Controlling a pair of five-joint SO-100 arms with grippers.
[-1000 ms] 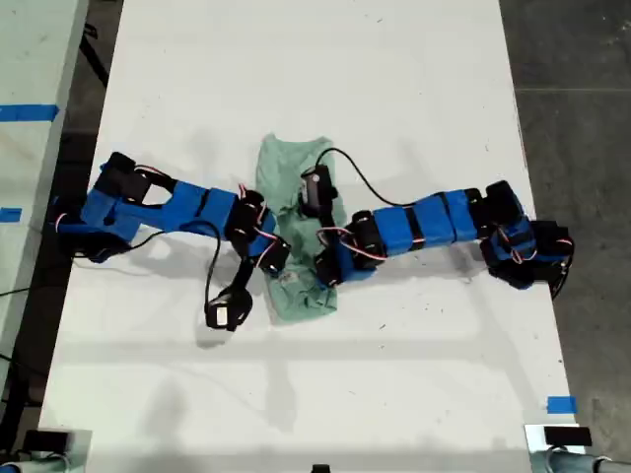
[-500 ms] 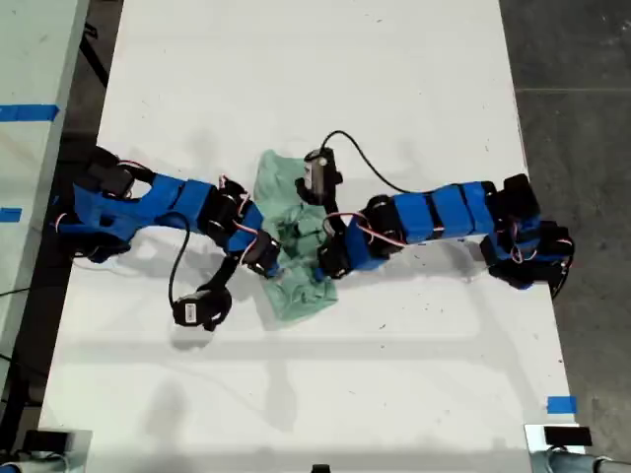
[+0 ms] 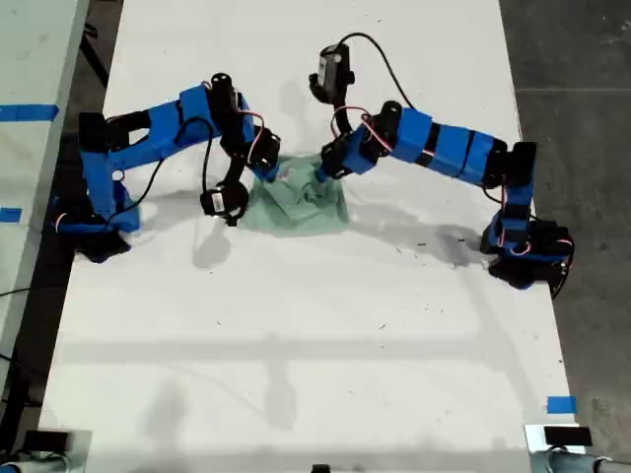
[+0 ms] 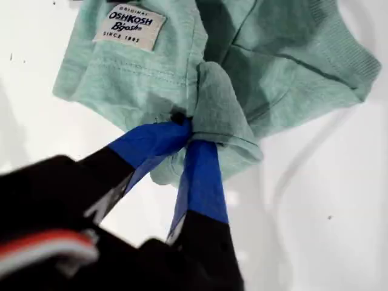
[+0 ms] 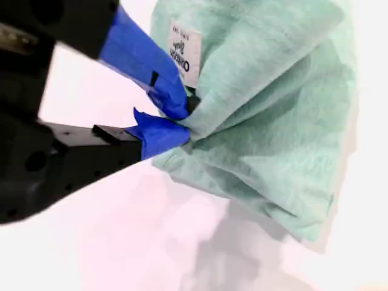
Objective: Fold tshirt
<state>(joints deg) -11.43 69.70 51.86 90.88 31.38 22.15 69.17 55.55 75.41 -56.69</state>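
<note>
While bunched on the white table, the tshirt pinched in both grippers' jaws

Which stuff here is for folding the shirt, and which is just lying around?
For the job:
- tshirt
- my first gripper, pinching the cloth
- my second gripper, pinching the cloth

Just there:
- white table
- blue tape marks

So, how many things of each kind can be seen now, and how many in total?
tshirt, mint green: 1
neck label, white: 1
Hands, blue-tipped: 2, my first hand and my second hand, each shut on the tshirt
table, white: 1
Total: 5
</note>
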